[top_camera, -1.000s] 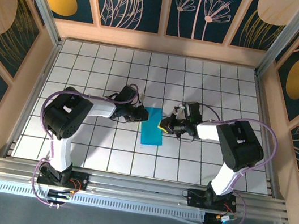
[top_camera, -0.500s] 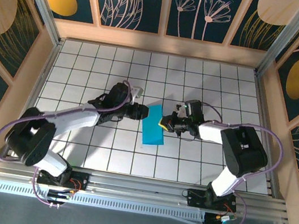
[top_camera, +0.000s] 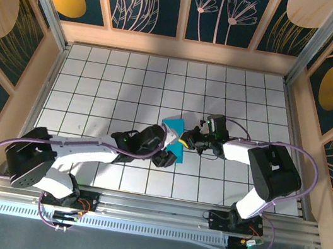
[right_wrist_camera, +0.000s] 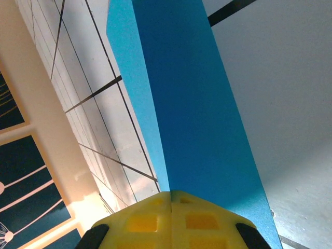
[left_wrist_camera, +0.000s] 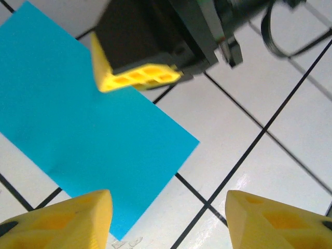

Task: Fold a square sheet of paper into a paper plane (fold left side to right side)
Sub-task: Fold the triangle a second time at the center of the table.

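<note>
Reading this as early-stage. The paper sheet (top_camera: 172,127) is lying near the middle of the tiled table (top_camera: 98,75), between the two arms. It is showing as a narrow rectangle rather than a square, so I'm judging the left-to-right half fold is in, or nearly in. Its far end is looking lifted off the tiles in the top view. I'm not able to tell how flat the crease is sitting.

The right gripper (right_wrist_camera: 171,205) is pinching the sheet from the right side. In its wrist view the yellow fingertips are meeting with no gap, and the blue paper is running straight out from between them. A lighter strip is showing along the left of the darker face, which I'm reading as two layers.

The left gripper (left_wrist_camera: 166,218) is hovering over the near end of the sheet with its fingers spread wide and nothing between them. One finger is sitting over a corner of the paper, the other over bare tile. It is gripping nothing, and I can't tell whether that finger is touching the sheet.

Nearly everything that makes a paper plane is remaining, as I'm judging it. No pointed nose, diagonal corner folds or wings are showing. The half fold probably needs pressing flat while the right gripper is holding the layers together.
</note>
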Robot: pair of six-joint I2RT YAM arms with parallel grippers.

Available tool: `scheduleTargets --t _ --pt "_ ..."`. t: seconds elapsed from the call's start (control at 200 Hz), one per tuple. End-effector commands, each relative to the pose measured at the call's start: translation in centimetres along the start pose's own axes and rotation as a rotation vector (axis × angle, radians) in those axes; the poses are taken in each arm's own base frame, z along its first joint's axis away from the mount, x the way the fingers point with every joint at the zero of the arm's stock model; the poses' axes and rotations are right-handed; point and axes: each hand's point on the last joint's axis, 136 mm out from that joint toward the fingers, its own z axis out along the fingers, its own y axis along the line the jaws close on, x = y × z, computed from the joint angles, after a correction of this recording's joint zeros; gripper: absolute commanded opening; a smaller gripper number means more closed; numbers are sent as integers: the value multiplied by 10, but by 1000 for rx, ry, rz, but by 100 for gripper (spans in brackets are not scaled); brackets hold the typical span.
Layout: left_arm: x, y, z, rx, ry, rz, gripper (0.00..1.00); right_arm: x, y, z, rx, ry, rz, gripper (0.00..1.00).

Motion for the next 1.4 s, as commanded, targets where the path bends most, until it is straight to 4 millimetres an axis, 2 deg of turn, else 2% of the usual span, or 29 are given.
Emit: scheduleTargets --t 0.0,0.145,0.295,0.39,0.405,0.485,0.505,0.601,0.686,1.001,1.201,1.396 --pt "0 0 12 -102 34 107 61 -3 9 -4 -22 -31 -10 0" --pt "4 -7 26 -136 68 153 62 -2 9 -5 -21 -32 -10 0" --pt "1 2 32 -204 68 158 63 -2 10 -5 -22 -31 -12 0" --pt "10 7 40 -224 102 173 63 -1 11 -5 -24 -28 -13 0" --pt "1 3 41 -220 84 173 63 -1 12 -6 -25 -29 -14 0" --pt "-6 4 42 -237 72 185 62 -1 13 -6 -27 -28 -16 0" --pt "0 7 48 -249 93 193 62 -1 13 -6 -28 -28 -17 0" --pt "-4 9 53 -270 92 211 60 -1 15 -6 -30 -28 -17 0" --pt "-7 8 58 -277 97 217 55 -1 13 -5 -27 -26 -17 0" --pt "-13 11 59 -300 89 203 15 -3 10 -5 -17 -39 -17 0" --pt "-12 9 58 -288 92 192 3 -13 14 -11 -9 -76 -42 12" --pt "-13 6 55 -269 79 181 0 -38 27 -27 -17 -154 -89 25"
